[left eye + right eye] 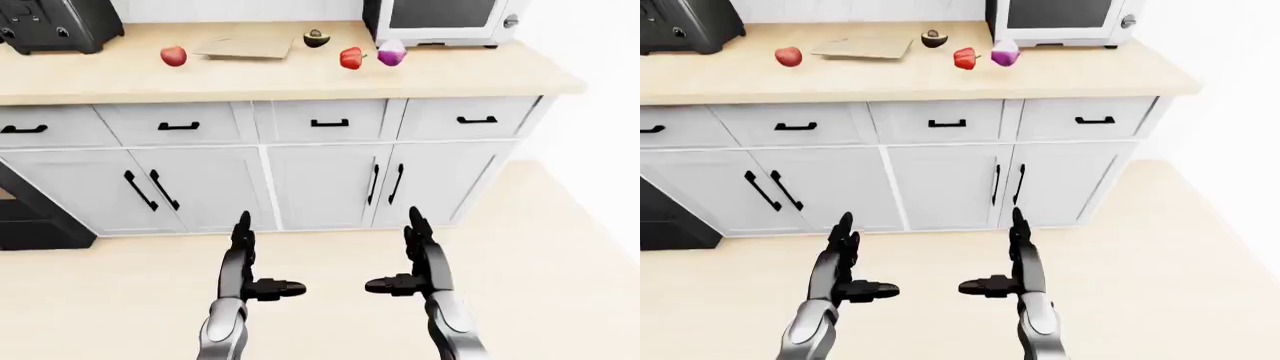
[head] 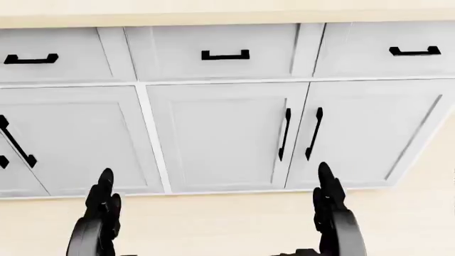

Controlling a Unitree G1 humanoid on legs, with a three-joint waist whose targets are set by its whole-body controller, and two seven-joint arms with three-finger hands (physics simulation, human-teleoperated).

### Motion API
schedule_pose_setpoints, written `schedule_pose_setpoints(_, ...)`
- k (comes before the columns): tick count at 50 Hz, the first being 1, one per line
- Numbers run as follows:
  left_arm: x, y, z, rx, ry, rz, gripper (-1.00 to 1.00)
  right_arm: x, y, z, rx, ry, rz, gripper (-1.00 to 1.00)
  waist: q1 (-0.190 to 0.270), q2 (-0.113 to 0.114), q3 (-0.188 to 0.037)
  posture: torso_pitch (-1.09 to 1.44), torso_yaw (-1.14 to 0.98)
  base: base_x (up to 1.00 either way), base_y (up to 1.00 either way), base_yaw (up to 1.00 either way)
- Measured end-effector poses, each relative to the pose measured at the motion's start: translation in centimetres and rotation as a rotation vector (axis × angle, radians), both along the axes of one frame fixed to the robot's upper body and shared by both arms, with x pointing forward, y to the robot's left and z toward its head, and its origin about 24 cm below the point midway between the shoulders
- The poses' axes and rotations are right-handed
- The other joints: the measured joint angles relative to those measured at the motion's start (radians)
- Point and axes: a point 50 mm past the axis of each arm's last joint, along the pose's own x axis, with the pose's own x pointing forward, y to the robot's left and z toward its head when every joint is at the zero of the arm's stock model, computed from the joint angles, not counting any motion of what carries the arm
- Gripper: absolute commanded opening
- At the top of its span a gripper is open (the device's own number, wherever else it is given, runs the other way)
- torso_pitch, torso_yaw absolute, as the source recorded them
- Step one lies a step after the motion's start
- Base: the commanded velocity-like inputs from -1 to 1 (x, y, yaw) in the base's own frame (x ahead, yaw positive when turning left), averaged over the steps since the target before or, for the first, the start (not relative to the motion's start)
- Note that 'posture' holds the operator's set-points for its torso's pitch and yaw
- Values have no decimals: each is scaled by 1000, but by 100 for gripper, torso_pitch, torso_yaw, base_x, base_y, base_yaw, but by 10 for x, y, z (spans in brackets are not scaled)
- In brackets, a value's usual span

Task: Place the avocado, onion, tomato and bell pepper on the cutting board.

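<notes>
A pale wooden floor [image 1: 560, 247] fills the lower half of the left-eye view, and above it runs a bank of grey cabinets [image 1: 320, 180] with black handles, drawers above and doors below. Across the top of that view lies the light wood desk [image 1: 480, 75]. A white microwave [image 1: 440, 19] stands at the upper right of the desk and a black appliance [image 1: 55, 22] at the upper left; a second dark appliance [image 1: 25, 217] sits at the left edge beside the cabinets.

The cutting board [image 1: 245, 47] lies flat near the top centre, a tan slab whose long axis runs left to right across the view, its right end reaching toward the avocado [image 1: 317, 37]. The avocado is a cut half, its pit face turned up, just right of the board and apart from it. The tomato [image 1: 173, 55] sits left of the board, near but not touching. The bell pepper [image 1: 351, 58] stands to the right and lower in the view, and the purple onion [image 1: 391, 52] is just beside it, below the microwave. None of the four is on the board.

At the bottom, the left hand [image 1: 252, 266] and right hand [image 1: 415, 262] hang over the floor, well apart from the desk. Each is spread wide, fingers pointing up the frame, thumbs turned inward toward each other, holding nothing.
</notes>
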Motion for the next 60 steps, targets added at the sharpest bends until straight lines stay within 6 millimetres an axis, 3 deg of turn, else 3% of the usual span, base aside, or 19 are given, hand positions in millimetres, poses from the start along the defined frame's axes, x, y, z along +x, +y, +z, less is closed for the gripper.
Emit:
schedule_pose_setpoints(1, 0, 1, 7, 3, -16, 3, 100, 2, 1, 7, -7, -14, 10, 100, -3, -4, -7, 0, 0, 0, 0, 0)
schedule_pose_setpoints(3, 6, 1, 38, -2, -111, 2, 100, 11, 5, 36, -22, -100, 30, 100, 7, -4, -49, 0, 0, 0, 0, 0)
schedule_pose_setpoints(5, 7, -1, 56, 3, -169, -8, 100, 15, 12, 52, -19, -149, 49, 100, 10, -10, -35, 0, 0, 0, 0, 0)
schedule_pose_setpoints(8, 8, -2, 65, 18, -175, -19, 100, 17, 14, 63, -27, -163, 68, 100, 12, -5, -61, 0, 0, 0, 0, 0)
schedule_pose_setpoints(14, 18, 4, 84, 42, -169, -6, 100, 21, 9, 89, -53, -185, 50, 100, 11, -1, -61, 0, 0, 0, 0, 0)
schedule_pose_setpoints(24, 29, 11, 177, 101, -365, -9, 100, 21, 5, 175, -103, -376, 56, 100, 10, 0, -76, 0, 0, 1, 0, 0)
schedule_pose_setpoints(28, 33, 14, 185, 99, -355, -5, 100, 26, 6, 190, -101, -389, 53, 100, 8, 4, -58, 0, 0, 25, 0, 0)
schedule_pose_setpoints(31, 27, 21, 194, 105, -383, 15, 100, 26, 6, 203, -91, -426, 44, 100, 10, -14, -28, 0, 0, 52, 0, 0)
schedule_pose_setpoints(33, 25, 23, 197, 103, -396, 27, 100, 27, 7, 209, -91, -440, 38, 100, 13, -34, -24, 0, 0, 51, 0, 0)
schedule_pose_setpoints(35, 25, 21, 195, 94, -388, 20, 100, 28, 7, 212, -93, -443, 36, 100, 4, -25, -20, 0, 0, 52, 0, 0)
schedule_pose_setpoints(38, 24, 19, 197, 81, -366, -7, 100, 29, 7, 214, -88, -433, 29, 100, 2, -37, -24, 0, 0, 52, 0, 0)
schedule_pose_setpoints(44, 15, 34, 217, 100, -434, 51, 100, 25, 7, 232, -88, -500, 30, 100, -10, 23, -31, 0, 0, 52, 0, 0)
schedule_pose_setpoints(47, 15, 34, 219, 110, -438, 59, 100, 28, 7, 233, -87, -503, 26, 100, -14, 82, -40, 0, 0, 51, 0, 0)
schedule_pose_setpoints(49, 18, 35, 214, 111, -404, 64, 100, 29, 11, 227, -76, -478, 47, 100, -1, 73, -17, 0, 0, 51, 0, 0)
schedule_pose_setpoints(51, 18, 38, 212, 115, -372, 74, 100, 30, 14, 222, -76, -444, 74, 100, 7, 82, -17, 0, 0, 51, 0, 0)
schedule_pose_setpoints(54, 15, 36, 219, 123, -398, 72, 100, 26, 10, 224, -76, -457, 65, 100, 14, 61, -30, 0, 0, 51, 1, 0)
schedule_pose_setpoints(60, 13, 36, 226, 131, -432, 75, 100, 18, 9, 236, -80, -533, 57, 100, 40, -6, -43, 0, 0, 52, 1, 0)
